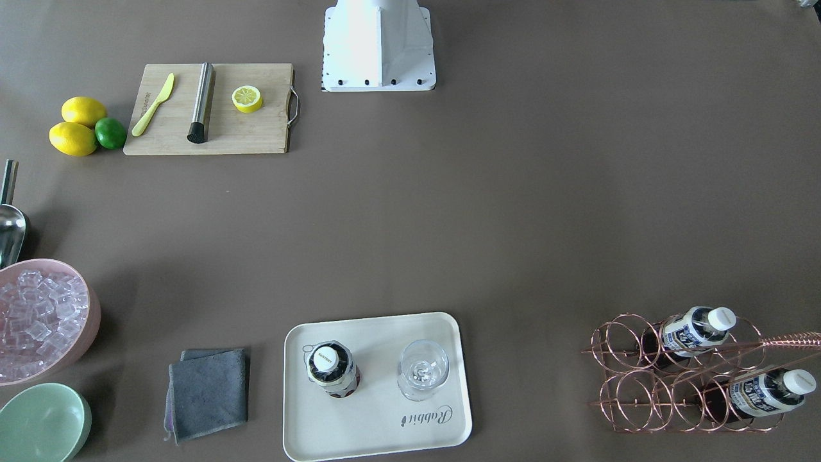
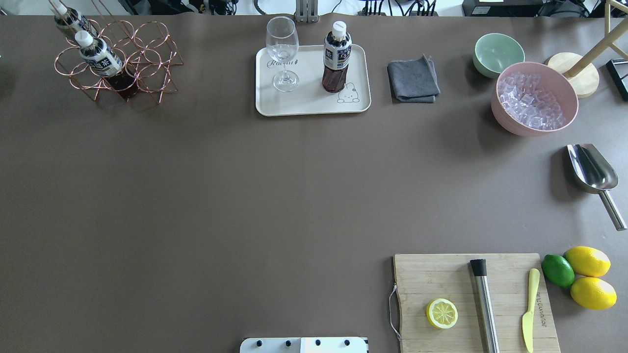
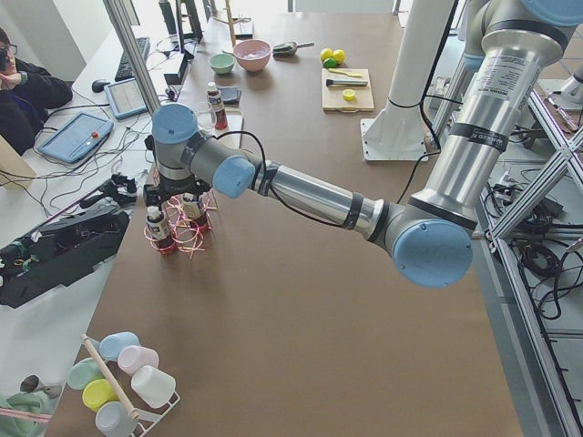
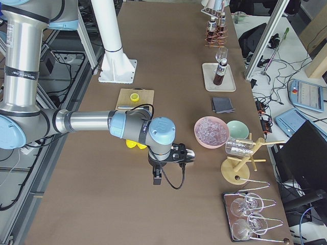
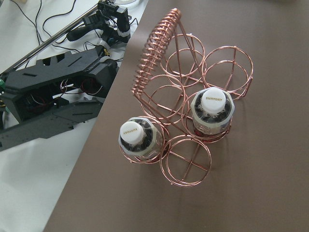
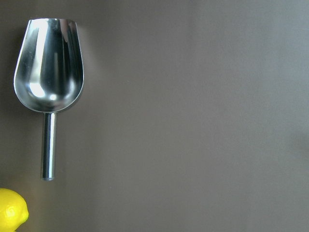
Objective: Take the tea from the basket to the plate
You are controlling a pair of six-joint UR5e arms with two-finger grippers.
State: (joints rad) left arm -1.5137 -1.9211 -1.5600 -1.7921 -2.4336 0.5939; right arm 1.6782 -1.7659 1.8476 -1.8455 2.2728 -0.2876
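Note:
One tea bottle (image 1: pixel 331 369) stands upright on the cream plate (image 1: pixel 378 430), next to a clear glass (image 1: pixel 421 369); it also shows in the overhead view (image 2: pixel 336 59) on the plate (image 2: pixel 309 105). Two more tea bottles (image 5: pixel 136 137) (image 5: pixel 212 108) stand in ring cells of the copper wire basket (image 5: pixel 152 53), at the table's far left corner in the overhead view (image 2: pixel 147 54). My left gripper (image 3: pixel 173 196) hangs just above the basket; I cannot tell whether it is open or shut. My right gripper (image 4: pixel 181 153) hovers over a metal scoop; its state cannot be told.
A metal scoop (image 6: pixel 48 63) lies under the right wrist, with a lemon (image 6: pixel 12 215) near it. A pink bowl of ice (image 2: pixel 535 100), a mint-green bowl (image 2: pixel 498 51) and a grey cloth (image 2: pixel 413 79) sit right of the plate. A cutting board (image 2: pixel 441 274) holds a lemon half, muddler and knife.

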